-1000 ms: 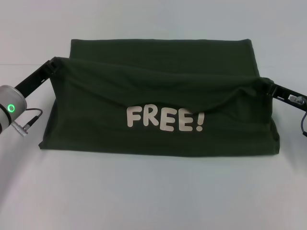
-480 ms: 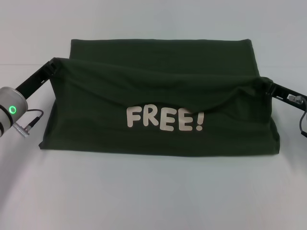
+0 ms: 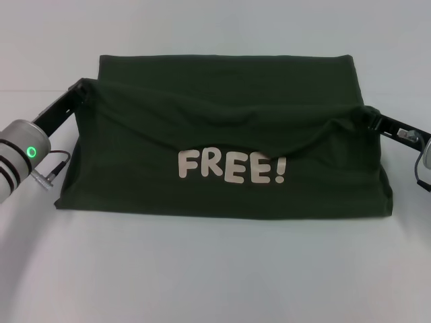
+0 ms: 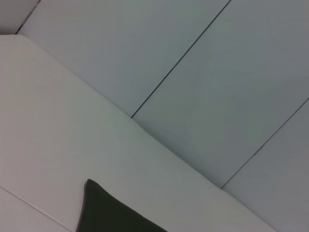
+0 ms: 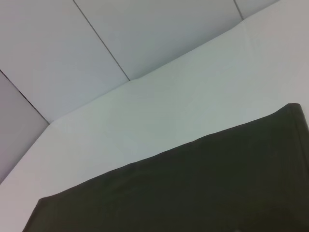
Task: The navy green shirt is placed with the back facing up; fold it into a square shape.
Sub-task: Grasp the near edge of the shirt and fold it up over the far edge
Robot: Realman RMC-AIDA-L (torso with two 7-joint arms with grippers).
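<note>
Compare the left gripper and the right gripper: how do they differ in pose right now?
The left gripper grips the navy green shirt at its left corner, sitting higher and farther back; the right gripper holds the right corner lower. The left arm's silver wrist with a green light shows in the head view; the right arm is mostly cut off at the edge. Both are shut on the lifted fold edge, which sags between them.

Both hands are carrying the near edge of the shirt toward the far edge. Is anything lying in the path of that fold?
Nothing visible does. The left hand and right hand hold the lifted edge of the navy green shirt; only the shirt's own flat back layer lies ahead, up to its far edge.
</note>
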